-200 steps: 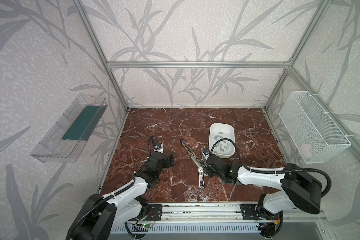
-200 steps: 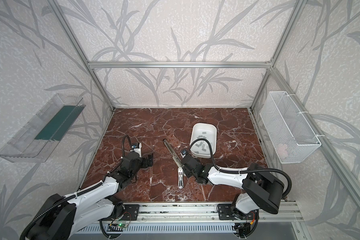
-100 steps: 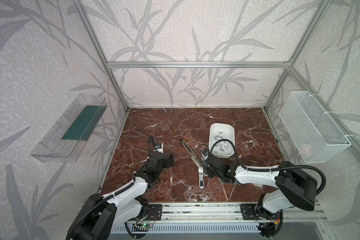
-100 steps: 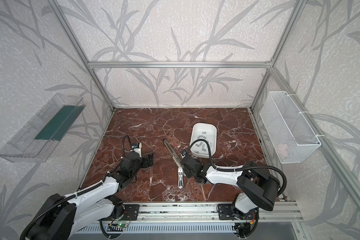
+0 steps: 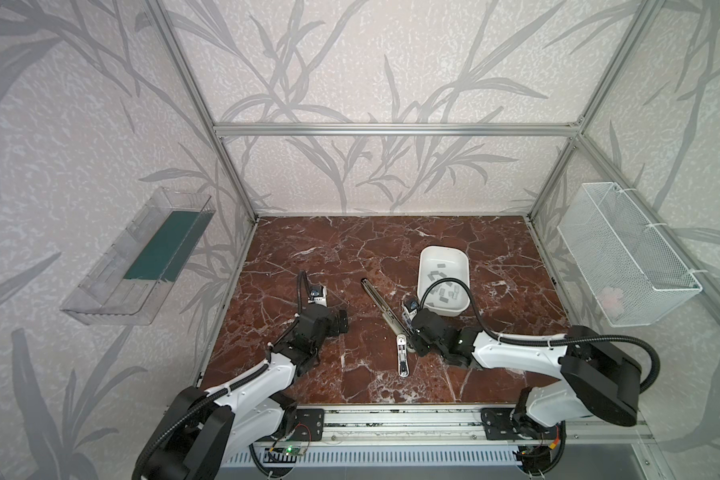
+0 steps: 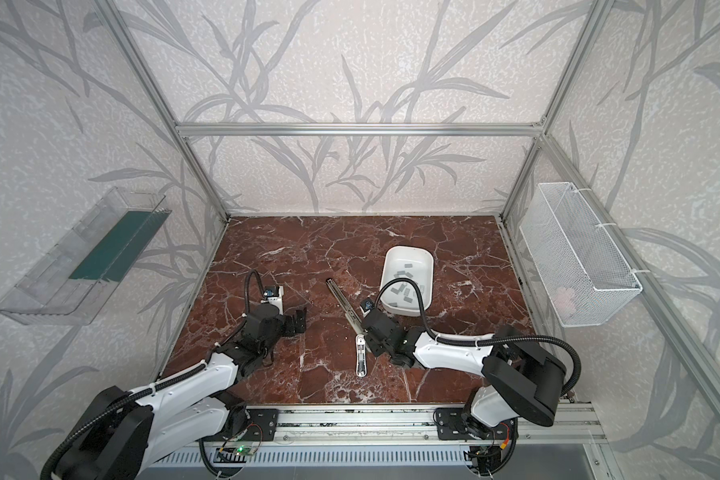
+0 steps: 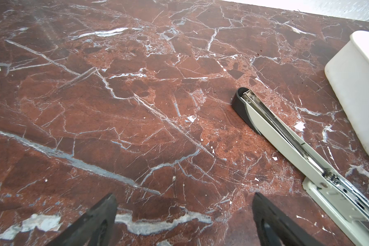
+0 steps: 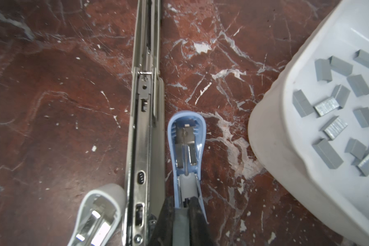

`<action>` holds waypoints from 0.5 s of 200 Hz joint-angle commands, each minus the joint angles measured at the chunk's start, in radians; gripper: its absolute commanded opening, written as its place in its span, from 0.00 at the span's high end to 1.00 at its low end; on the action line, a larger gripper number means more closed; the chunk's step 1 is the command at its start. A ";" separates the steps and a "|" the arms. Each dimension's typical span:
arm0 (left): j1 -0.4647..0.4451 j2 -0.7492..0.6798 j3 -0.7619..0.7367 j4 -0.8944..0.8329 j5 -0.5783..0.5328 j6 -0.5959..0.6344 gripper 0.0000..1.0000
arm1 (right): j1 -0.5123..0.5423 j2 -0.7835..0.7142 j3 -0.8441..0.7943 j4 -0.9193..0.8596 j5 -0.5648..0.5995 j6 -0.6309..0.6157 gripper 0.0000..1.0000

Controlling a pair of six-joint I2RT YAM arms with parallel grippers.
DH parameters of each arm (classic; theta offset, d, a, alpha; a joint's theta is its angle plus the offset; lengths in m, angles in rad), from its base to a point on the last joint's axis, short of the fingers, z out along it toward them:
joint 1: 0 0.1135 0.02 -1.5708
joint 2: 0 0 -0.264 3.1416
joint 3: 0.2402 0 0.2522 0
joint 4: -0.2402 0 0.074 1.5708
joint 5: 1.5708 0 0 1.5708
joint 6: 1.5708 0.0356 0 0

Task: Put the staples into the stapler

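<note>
Enclosure lined with pale leaf-patterned wallpaper (image 5: pixel 391 75) on an aluminium frame, floored by a glossy red-brown marble table (image 5: pixel 341 249) veined in white. The staples (image 8: pixel 333 127) are short grey metallic strips, some matt and smooth, some with bright ribbed faces. All but one lie loose at mixed angles inside a white rounded plastic tub (image 8: pixel 281 149), near one side of the right end effector (image 8: pixel 182 205). That end effector is closed narrowly on a grey staple strip, over a small pale-blue plastic stapler (image 8: pixel 186 149), whose hollow inside shows a thin spring and bright metal tabs. Just beside it, on the side away from the tub, a long white-and-chrome stapler (image 8: pixel 145 127) lies opened flat, dark grey at its far end. The left end effector (image 7: pixel 184 196) stands wide and empty over bare marble, well apart from the tub, with the long stapler between them. A white wire basket (image 5: pixel 624 257) and a clear plastic shelf (image 5: pixel 142 257) hang on the side walls.
</note>
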 commanded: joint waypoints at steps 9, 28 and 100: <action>0.007 0.006 0.030 0.001 -0.002 -0.004 0.01 | 0.025 -0.065 0.059 -0.070 -0.013 0.025 1.00; 0.007 0.005 0.030 0.001 -0.001 -0.004 0.01 | 0.031 -0.079 0.074 -0.099 -0.008 0.032 1.00; 0.000 -0.101 0.058 -0.120 0.270 -0.145 0.01 | 0.063 -0.168 0.046 -0.208 0.074 0.137 1.00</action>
